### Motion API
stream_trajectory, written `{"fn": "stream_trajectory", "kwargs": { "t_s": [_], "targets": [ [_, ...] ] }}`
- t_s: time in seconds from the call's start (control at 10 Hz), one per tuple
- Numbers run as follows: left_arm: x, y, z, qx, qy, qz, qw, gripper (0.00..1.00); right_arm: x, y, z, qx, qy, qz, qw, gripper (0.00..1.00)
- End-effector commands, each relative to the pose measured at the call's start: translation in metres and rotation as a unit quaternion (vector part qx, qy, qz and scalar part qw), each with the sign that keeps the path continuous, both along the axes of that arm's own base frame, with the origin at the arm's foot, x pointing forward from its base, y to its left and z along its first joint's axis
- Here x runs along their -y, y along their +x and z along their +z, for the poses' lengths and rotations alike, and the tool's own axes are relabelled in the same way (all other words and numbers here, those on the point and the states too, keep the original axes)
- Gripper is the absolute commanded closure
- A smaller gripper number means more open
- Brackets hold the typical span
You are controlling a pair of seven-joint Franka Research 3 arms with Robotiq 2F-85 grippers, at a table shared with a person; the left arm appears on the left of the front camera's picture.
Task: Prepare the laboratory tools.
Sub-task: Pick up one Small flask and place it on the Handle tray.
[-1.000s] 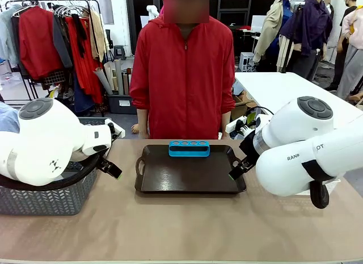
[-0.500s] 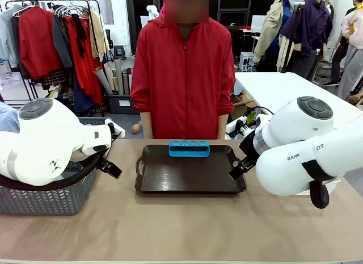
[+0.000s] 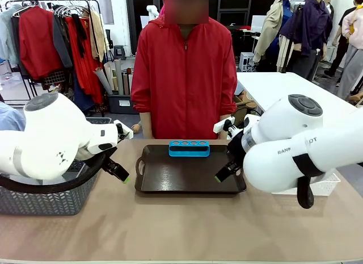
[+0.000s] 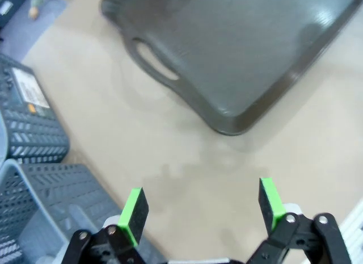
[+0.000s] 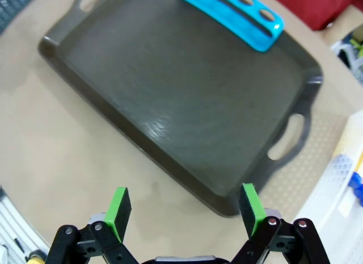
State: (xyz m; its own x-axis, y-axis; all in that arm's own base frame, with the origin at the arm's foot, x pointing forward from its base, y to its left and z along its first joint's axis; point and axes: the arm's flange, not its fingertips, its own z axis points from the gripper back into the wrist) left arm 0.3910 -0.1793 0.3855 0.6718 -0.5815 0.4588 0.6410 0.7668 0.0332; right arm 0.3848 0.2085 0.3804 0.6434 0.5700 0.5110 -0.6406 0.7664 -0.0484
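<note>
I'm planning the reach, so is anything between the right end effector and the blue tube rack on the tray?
Nothing visible does: only bare tray lies between the open right end effector and the blue tube rack.

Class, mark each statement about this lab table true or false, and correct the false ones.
1. The blue rack stands on the dark tray. True.
2. Orange tubes fill the rack's holes. False: the holes are empty.
3. The left gripper and the right gripper are both open, holding nothing. True.
4. The grey basket sits on the robot's right side. False: it is on its left.
</note>
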Motion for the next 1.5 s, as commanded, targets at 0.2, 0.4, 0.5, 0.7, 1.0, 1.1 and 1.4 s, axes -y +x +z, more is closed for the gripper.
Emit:
{"fn": "stream_trajectory", "kwargs": {
  "t_s": [0.2, 0.4, 0.5, 0.7, 1.0, 1.1, 1.4],
  "targets": [
    [-0.022, 0.010, 0.052, -0.043, -0.075, -0.086, 0.993, 0.00, 0.011, 0.028, 0.044, -0.053, 0.041, 0.052, 0.996, 0.00],
    [-0.031, 0.016, 0.077, -0.041, -0.107, -0.110, 0.987, 0.00, 0.016, 0.041, 0.068, -0.078, 0.046, 0.076, 0.993, 0.00],
    [-0.037, 0.022, 0.081, -0.030, -0.106, -0.109, 0.988, 0.00, 0.023, 0.050, 0.079, -0.076, 0.063, 0.086, 0.991, 0.00],
    [-0.046, 0.029, 0.086, -0.004, -0.106, -0.112, 0.988, 0.00, 0.042, 0.063, 0.098, -0.068, 0.084, 0.100, 0.989, 0.00],
    [-0.046, 0.028, 0.089, 0.052, -0.078, -0.085, 0.992, 0.00, 0.043, 0.060, 0.107, -0.061, 0.076, 0.080, 0.992, 0.00],
    [-0.051, 0.030, 0.093, 0.006, -0.091, -0.096, 0.991, 0.00, 0.043, 0.060, 0.107, -0.061, 0.076, 0.080, 0.992, 0.00],
    [-0.051, 0.030, 0.093, 0.006, -0.091, -0.096, 0.991, 0.00, 0.043, 0.060, 0.107, -0.061, 0.076, 0.080, 0.992, 0.00]
  ]
}}
